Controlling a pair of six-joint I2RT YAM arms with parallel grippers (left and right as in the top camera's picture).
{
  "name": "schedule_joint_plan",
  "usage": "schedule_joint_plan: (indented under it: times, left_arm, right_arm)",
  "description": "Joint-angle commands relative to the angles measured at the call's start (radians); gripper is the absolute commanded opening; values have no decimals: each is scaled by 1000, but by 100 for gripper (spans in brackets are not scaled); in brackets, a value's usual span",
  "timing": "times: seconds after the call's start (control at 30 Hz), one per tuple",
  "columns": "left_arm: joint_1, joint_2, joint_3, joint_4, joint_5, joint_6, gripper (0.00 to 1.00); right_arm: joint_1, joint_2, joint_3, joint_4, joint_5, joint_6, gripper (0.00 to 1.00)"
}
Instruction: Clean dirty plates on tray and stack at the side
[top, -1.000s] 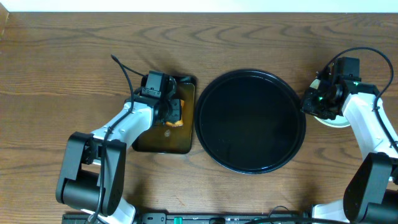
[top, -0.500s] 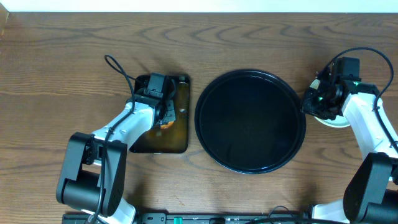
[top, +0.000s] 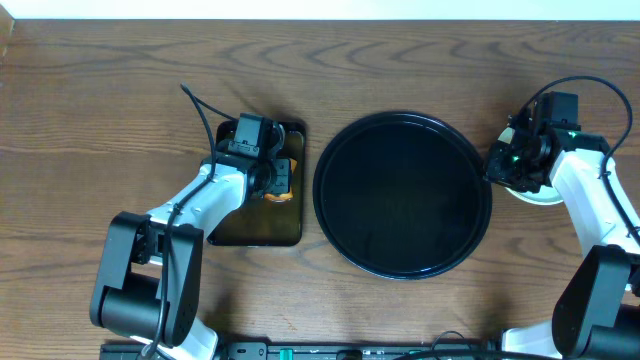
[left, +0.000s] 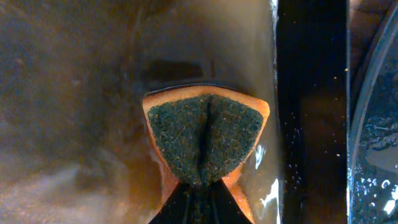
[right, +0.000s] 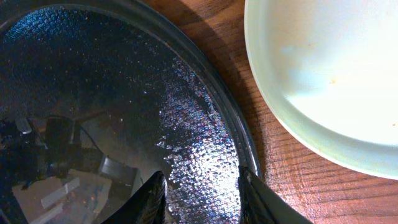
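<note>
1. Fingers (left: 177, 208) of your left gripper (left: 199, 190) pinch the sponge (left: 205, 140) so hard that it folds down the middle, green scrub face up. It rests on the wet floor of the sponge tray (left: 74, 93).
2. Compared with a second ago, the sponge tray (top: 250, 225) lies a little further left, and a wider strip of table (top: 100, 100) now shows between it and the round black tray (top: 400, 190). Half a second ago the sponge was hidden beneath the left wrist. Now it shows again at the right side of the sponge tray, so you appear to have been rubbing or dipping it there.
3. Your right gripper (right: 200, 186) has not moved in that second. Its fingers are spread and hold nothing, above the right rim of the round black tray.
4. Nothing lies on the round black tray. The plates (top: 540, 192) rest on the table just right of it, under the right arm. The wrist view shows one pale plate with a faint speck, and you cannot tell how many lie stacked beneath it.
5. Judged from this, the washing and stacking look close to done. What seems left is putting the sponge down.
</note>
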Motion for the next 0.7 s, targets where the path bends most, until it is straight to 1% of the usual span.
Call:
schedule_joint_plan:
  times: [0.0, 0.03, 0.1, 0.2, 0.23, 0.3, 0.33, 0.37, 0.4, 0.43, 0.53, 0.67]
  left_arm:
    - [-4, 17, -12, -5, -50, -7, 8]
    - [-4, 14, -11, -11, -69, -10, 8]
    - [-4, 1, -10, -20, -81, -10, 14]
    - [-4, -31, -10, -21, -81, -10, 17]
    - [-4, -44, -10, -21, -81, -10, 27]
    - [-4, -75, -10, -22, -82, -10, 36]
    - [-3, -92, -10, -25, -88, -10, 41]
    - [-3, -114, -10, -30, -103, -10, 50]
    - [-3, -132, -10, -37, -120, -10, 54]
    - [-3, -152, -10, -48, -140, -10, 57]
    - [-3, -201, -10, -77, -182, -10, 60]
    - [-1, -254, -10, -109, -186, -10, 68]
  right_arm:
    - [10, 8, 3, 0, -1, -11, 37]
    - [10, 8, 3, 0, -1, -11, 37]
    - [10, 8, 3, -1, -1, -11, 37]
    - [10, 8, 3, 0, -1, -11, 37]
    - [10, 8, 3, 0, -1, -11, 37]
    - [10, 8, 3, 0, -1, -11, 37]
    - [10, 8, 3, -1, -2, -13, 38]
    - [10, 8, 3, 0, -11, -30, 38]
    - [10, 8, 3, -1, -22, -47, 39]
    - [10, 8, 3, 0, -38, -65, 40]
    - [11, 7, 3, 1, -76, -97, 42]
    - [27, 7, 3, 3, -126, -142, 46]
